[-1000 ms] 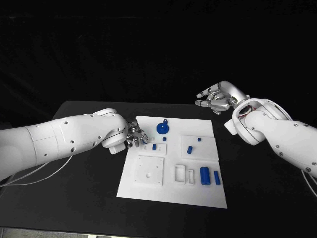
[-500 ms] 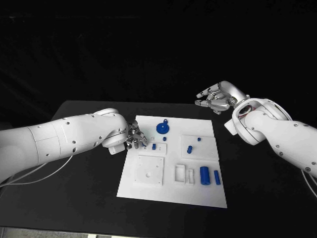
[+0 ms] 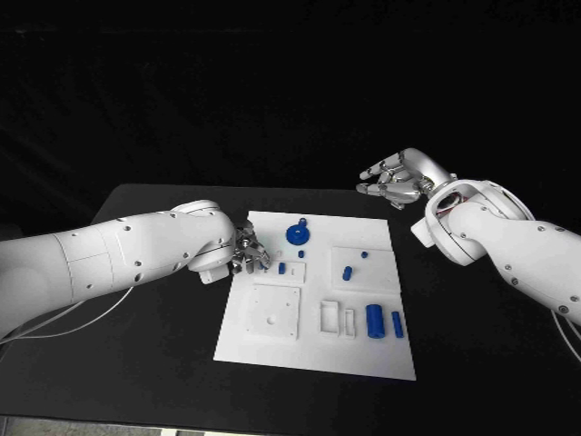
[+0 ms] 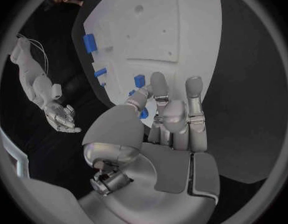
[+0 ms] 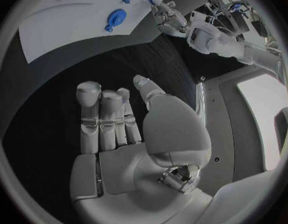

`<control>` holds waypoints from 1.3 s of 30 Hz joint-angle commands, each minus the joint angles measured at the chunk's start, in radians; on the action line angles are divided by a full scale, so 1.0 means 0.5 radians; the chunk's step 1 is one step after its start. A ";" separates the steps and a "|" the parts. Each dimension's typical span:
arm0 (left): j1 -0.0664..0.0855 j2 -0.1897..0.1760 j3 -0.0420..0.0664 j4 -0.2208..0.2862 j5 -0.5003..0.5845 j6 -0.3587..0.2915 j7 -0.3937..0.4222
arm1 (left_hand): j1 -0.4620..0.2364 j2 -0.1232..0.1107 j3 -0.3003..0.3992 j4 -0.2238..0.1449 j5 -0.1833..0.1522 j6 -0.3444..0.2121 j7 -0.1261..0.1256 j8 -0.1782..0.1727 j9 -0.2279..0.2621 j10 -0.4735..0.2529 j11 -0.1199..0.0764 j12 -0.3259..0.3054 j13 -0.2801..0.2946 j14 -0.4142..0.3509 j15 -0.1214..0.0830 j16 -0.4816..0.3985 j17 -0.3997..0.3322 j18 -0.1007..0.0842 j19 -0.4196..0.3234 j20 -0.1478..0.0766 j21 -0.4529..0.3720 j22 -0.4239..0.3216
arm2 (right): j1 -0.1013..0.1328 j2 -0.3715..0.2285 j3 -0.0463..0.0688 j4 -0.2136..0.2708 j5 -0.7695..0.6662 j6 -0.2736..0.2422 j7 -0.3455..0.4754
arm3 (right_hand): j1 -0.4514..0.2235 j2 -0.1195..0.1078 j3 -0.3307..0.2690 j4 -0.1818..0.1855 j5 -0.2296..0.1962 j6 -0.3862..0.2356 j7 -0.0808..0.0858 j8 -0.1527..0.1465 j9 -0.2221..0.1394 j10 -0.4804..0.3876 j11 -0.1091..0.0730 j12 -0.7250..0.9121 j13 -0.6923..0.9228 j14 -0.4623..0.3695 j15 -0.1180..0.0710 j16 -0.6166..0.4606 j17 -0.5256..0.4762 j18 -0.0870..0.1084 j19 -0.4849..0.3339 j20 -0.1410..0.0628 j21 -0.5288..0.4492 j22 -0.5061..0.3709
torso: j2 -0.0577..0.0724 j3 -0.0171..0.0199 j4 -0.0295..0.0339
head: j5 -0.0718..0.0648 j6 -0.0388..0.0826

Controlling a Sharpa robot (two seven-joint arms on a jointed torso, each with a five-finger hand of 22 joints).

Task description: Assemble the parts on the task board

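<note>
The white task board [image 3: 278,341] lies in the middle of the black table. On it are a blue disc [image 3: 297,236], small blue pegs [image 3: 281,269] [image 3: 347,272] and two larger blue cylinders [image 3: 374,320]. My left hand [image 3: 248,250] hovers low at the board's left edge. Its thumb and a finger [image 4: 158,92] pinch a small blue part [image 4: 144,113], which is mostly hidden behind the thumb. My right hand [image 3: 396,182] is raised beyond the board's far right corner, fingers loosely apart and holding nothing. From the right wrist I also see the left hand [image 5: 166,10] and the disc [image 5: 116,19].
A raised square white block [image 3: 275,312] and a slotted white block [image 3: 339,317] sit on the near half of the board. Bare black table [image 3: 133,363] surrounds the board on all sides.
My left hand has shifted very slightly along the board's left edge. The right hand and the parts on the board are as before.
</note>
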 commanded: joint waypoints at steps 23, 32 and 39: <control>-0.011 0.005 -0.001 0.011 -0.068 0.141 0.012 | 0.039 -0.008 -0.015 -0.002 -0.002 0.292 -0.225 0.007 -0.006 0.075 -0.030 -0.014 0.015 -0.004 0.004 -0.011 -0.005 0.025 0.004 0.008 -0.013 0.036 | -0.002 0.003 0.001 -0.003 0.000 0.033 0.007 | -0.010 -0.015 -0.002 0.014 0.007 -0.015 0.004 0.001 -0.001 -0.008 0.001 0.003 -0.001 -0.007 0.005 -0.008 -0.002 0.028 0.004 0.001 -0.005 0.163 | 0.000 -0.0019 0.002 | 0.001 -0.002; -0.011 0.006 -0.001 0.007 -0.074 0.165 0.006 | 0.039 -0.008 -0.015 -0.002 -0.002 0.292 -0.225 0.007 -0.006 0.075 -0.030 -0.014 0.015 -0.004 0.004 -0.011 -0.005 0.025 0.004 0.008 -0.013 0.036 | -0.002 0.005 0.001 -0.005 0.000 0.035 0.007 | -0.010 -0.015 -0.002 0.014 0.007 -0.015 0.004 0.001 -0.001 -0.008 0.001 0.003 -0.001 -0.007 0.005 -0.008 -0.002 0.028 0.004 0.001 -0.005 0.163 | 0.000 -0.0012 0.000 | 0.006 -0.005; -0.011 0.008 -0.001 0.006 -0.081 0.182 0.000 | 0.039 -0.008 -0.015 -0.002 -0.002 0.292 -0.225 0.007 -0.006 0.075 -0.030 -0.014 0.015 -0.004 0.004 -0.011 -0.005 0.025 0.004 0.008 -0.013 0.036 | -0.002 0.007 0.001 -0.005 0.000 0.035 0.008 | -0.010 -0.015 -0.002 0.014 0.007 -0.015 0.004 0.001 -0.001 -0.008 0.001 0.003 -0.001 -0.007 0.005 -0.008 -0.002 0.028 0.004 0.001 -0.005 0.163 | 0.001 -0.0028 0.002 | 0.006 -0.006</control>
